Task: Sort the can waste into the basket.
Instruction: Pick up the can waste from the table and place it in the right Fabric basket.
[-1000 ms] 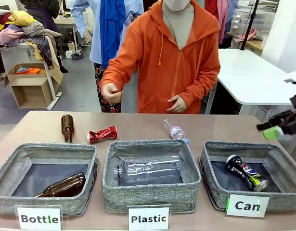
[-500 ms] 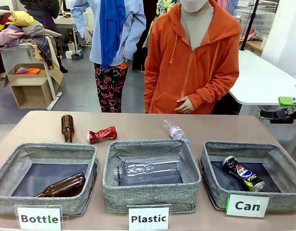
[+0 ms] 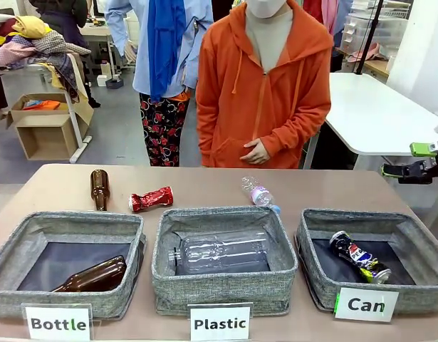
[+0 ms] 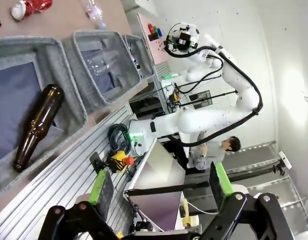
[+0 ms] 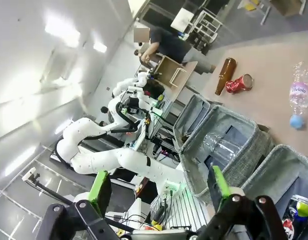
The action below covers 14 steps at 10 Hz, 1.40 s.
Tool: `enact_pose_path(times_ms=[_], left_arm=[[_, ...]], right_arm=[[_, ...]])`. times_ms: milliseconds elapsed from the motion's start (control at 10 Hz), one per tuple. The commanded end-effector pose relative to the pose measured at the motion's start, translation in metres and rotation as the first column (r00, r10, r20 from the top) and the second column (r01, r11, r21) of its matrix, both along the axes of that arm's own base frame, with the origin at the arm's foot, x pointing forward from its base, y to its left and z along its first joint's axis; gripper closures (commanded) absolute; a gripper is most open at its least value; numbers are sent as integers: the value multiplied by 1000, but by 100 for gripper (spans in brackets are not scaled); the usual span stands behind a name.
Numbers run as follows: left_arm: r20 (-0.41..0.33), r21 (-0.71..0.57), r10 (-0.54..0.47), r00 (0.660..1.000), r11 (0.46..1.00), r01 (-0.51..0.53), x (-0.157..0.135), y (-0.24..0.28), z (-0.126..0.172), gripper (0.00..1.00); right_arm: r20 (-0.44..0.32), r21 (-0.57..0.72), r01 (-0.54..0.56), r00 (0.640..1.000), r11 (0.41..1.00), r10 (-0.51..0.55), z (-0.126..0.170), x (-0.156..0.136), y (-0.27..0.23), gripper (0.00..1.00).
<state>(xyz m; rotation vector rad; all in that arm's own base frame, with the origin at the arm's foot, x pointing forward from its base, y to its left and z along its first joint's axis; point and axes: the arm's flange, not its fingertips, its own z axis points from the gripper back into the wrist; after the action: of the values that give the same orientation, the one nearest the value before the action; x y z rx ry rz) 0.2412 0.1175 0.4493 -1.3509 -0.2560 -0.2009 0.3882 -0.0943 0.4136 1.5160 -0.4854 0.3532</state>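
The crushed red can (image 3: 151, 199) lies on the table behind the left bin, beside a brown bottle (image 3: 99, 189); it also shows in the wrist views as the red can (image 5: 239, 83) and the red can (image 4: 31, 7). The dented blue Pepsi can (image 3: 360, 256) lies inside the grey "Can" basket (image 3: 318, 281) at the right; the right wrist view has the same can (image 5: 299, 210) at its bottom corner. My right gripper (image 3: 407, 161) hangs open above and behind that basket's far right corner, holding nothing. My left gripper (image 4: 160, 185) is open and empty, off the table's near left.
The "Bottle" bin (image 3: 12, 256) holds a brown bottle (image 3: 94, 276). A large clear bottle (image 3: 219, 251) lies in the "Plastic" bin (image 3: 222, 288). A small plastic bottle (image 3: 259, 194) lies behind it. A person in an orange hoodie (image 3: 265, 92) stands at the far edge.
My right gripper has lifted up and away to the right of the "Can" basket. The blue can has settled a little to the left in it. The person has shifted and lowered an arm.
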Motion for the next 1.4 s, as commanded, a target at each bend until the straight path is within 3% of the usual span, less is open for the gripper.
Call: enact_pose_path(times_ms=[0,1000,1100,1300], left_arm=[[-13,-13,-14,1000,1000,13,-2,1,5,0],[-2,-7,-9,1000,1000,9,-1,-1,1,0],[-28,123,38,999,992,-34,-12,-10,12,0],[25,328,-25,999,945,16,4,-35,52,0]], right_arm=[[13,2,-1,1000,1000,1,2,-5,-1,0],[13,2,-1,1000,1000,1,2,-5,-1,0],[13,2,-1,1000,1000,1,2,-5,-1,0],[13,2,-1,1000,1000,1,2,-5,-1,0]])
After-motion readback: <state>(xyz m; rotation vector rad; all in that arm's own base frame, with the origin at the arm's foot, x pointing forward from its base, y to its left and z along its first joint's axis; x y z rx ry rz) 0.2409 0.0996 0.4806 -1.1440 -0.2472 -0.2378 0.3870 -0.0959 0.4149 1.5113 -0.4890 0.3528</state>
